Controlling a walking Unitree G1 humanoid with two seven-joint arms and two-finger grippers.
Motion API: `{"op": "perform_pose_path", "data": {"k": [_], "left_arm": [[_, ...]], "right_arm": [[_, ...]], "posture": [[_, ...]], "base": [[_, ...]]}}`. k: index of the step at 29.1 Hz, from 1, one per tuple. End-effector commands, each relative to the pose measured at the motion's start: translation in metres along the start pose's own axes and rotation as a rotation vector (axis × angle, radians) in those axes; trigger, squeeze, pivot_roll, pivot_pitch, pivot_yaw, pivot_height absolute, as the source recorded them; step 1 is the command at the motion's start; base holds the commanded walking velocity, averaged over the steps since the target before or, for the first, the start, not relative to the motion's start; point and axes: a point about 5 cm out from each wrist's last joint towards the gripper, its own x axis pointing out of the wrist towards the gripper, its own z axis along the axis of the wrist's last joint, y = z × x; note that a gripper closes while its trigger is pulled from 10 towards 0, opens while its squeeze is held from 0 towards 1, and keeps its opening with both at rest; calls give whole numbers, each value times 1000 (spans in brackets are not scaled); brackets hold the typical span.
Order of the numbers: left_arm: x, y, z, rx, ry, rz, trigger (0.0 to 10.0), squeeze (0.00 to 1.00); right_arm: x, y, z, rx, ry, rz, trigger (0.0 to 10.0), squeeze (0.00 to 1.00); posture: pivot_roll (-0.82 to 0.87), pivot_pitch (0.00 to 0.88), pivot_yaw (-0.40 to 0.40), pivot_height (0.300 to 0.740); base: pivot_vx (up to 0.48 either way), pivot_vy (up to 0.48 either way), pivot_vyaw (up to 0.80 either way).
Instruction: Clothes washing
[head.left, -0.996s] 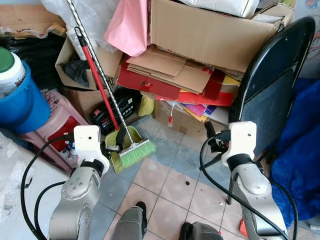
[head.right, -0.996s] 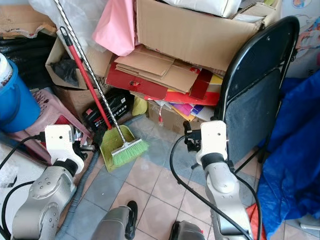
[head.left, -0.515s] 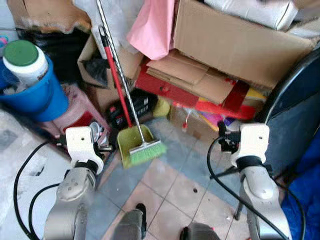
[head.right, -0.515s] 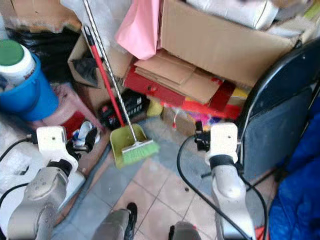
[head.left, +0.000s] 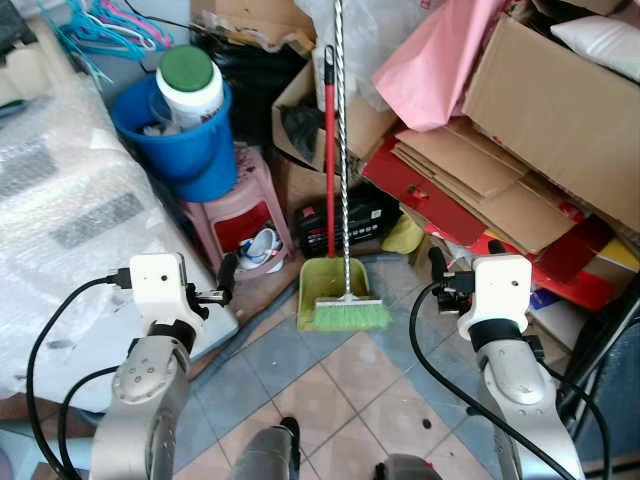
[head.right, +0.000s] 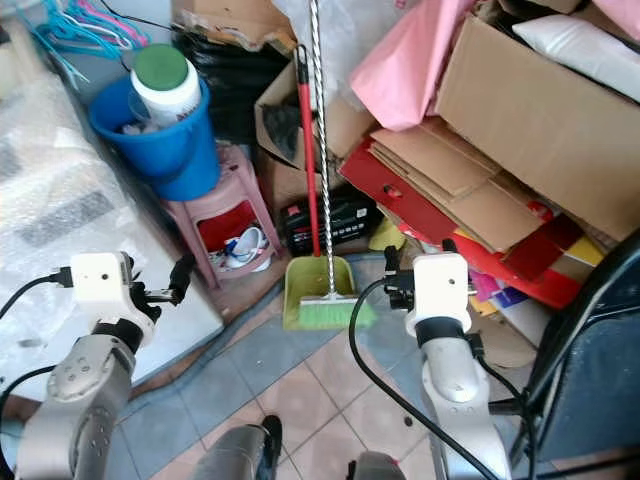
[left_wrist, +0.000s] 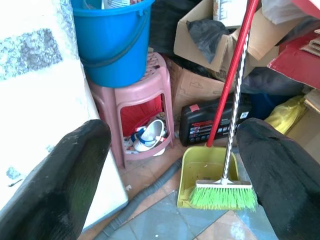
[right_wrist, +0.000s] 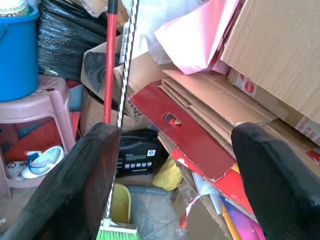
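A: What's at far left?
B: A blue bucket (head.left: 180, 140) on a pink stool (head.left: 232, 215), a green-lidded jar (head.left: 190, 85) in it.
A: And the middle?
B: A green broom (head.left: 350, 312) in a yellow dustpan (head.left: 325, 285), flattened cardboard (head.left: 480, 185) to the right.

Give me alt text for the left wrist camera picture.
Between the open left gripper's two black fingers, a blue bucket sits on a pink plastic stool, beside a green-bristled broom resting in a yellow-green dustpan on the tiled floor.
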Motion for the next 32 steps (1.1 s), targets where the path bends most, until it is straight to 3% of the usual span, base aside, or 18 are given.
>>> {"op": "perform_pose_path", "data": {"k": [1, 10, 25, 32], "left_arm": [[0, 6, 5, 13, -19, 24, 10000, 0], [2, 8, 8, 45, -29, 45, 10000, 0], [4, 4, 13, 35, -34, -5, 10000, 0], [6, 1, 14, 36, -33, -14, 10000, 0]], "right_arm": [[0, 2, 4, 10, -19, 0, 10000, 0], [2, 3, 6, 24, -28, 2, 10000, 0], [3, 3, 7, 69, -33, -5, 10000, 0], [3, 11, 13, 82, -51, 29, 10000, 0]], "posture": [[15, 128, 43, 740], [12, 136, 55, 740], [16, 144, 62, 740], [14, 145, 65, 740]], "base": [[0, 0, 794], [0, 78, 794], [0, 480, 40], [0, 480, 800]]}}
